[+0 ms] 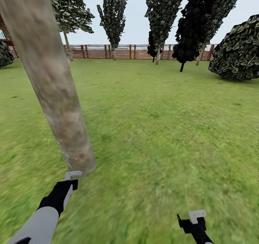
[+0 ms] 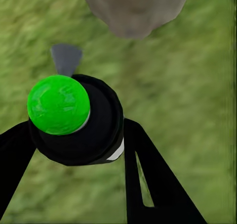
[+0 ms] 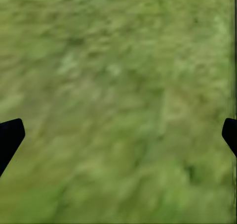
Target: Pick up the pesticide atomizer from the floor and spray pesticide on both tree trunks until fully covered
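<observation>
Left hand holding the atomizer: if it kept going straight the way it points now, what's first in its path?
Most likely the tree trunk. In the left wrist view it stands just beyond the atomizer held in the left hand, with grass between. The head view agrees: the trunk's base lies right ahead. Depth is unclear, though.

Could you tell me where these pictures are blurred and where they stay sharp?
Head view: grass smears toward the lower edge, while the fence stays crisp. Left wrist view: the atomizer is sharp, the tree trunk soft. Right wrist view: grass is a mottled blur.

Green grass floor (image 1: 162,136) bears the tree trunk (image 1: 54,86).
</observation>
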Available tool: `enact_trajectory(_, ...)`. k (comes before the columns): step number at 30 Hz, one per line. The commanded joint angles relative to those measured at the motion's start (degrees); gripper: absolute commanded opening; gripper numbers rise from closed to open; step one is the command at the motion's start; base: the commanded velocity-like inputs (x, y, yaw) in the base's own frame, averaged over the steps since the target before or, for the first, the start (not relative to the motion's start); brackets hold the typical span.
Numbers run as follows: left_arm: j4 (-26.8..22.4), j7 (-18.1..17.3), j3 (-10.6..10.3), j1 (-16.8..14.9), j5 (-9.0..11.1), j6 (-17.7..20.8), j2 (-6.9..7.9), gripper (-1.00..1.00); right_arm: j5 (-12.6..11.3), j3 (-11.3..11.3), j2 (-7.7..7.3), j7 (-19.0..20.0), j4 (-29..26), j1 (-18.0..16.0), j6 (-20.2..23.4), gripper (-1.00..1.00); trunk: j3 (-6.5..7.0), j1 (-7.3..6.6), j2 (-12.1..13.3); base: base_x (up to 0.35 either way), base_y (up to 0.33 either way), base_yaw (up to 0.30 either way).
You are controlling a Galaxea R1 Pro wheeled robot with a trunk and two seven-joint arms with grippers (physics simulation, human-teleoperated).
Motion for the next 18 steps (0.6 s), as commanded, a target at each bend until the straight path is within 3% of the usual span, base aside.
enact_trajectory(1, -0.01, 0.0, 0.0, -0.02, -0.02, 0.0, 0.0, -1.0, 0.0, 0.0, 0.0, 0.0, 0.0, 0.01, 0.0, 1.0, 0.0, 0.0, 0.0, 0.104, -0.254, 0.001)
enact_trajectory(12, -0.01, 0.0, 0.0, 0.0, -0.02, 0.0, 0.01, -1.0, 0.0, 0.0, 0.0, 0.0, 0.0, 0.0, 0.0, 1.0, 0.0, 0.0, 0.0, 0.061, -0.264, 0.001)
enact_trajectory(18, -0.01, 0.0, -0.04, 0.0, -0.02, -0.02, 0.06, -1.0, 0.0, 0.0, 0.0, 0.0, 0.0, 0.01, 0.0, 1.0, 0.0, 0.0, 0.0, 0.0, -0.272, 0.204)
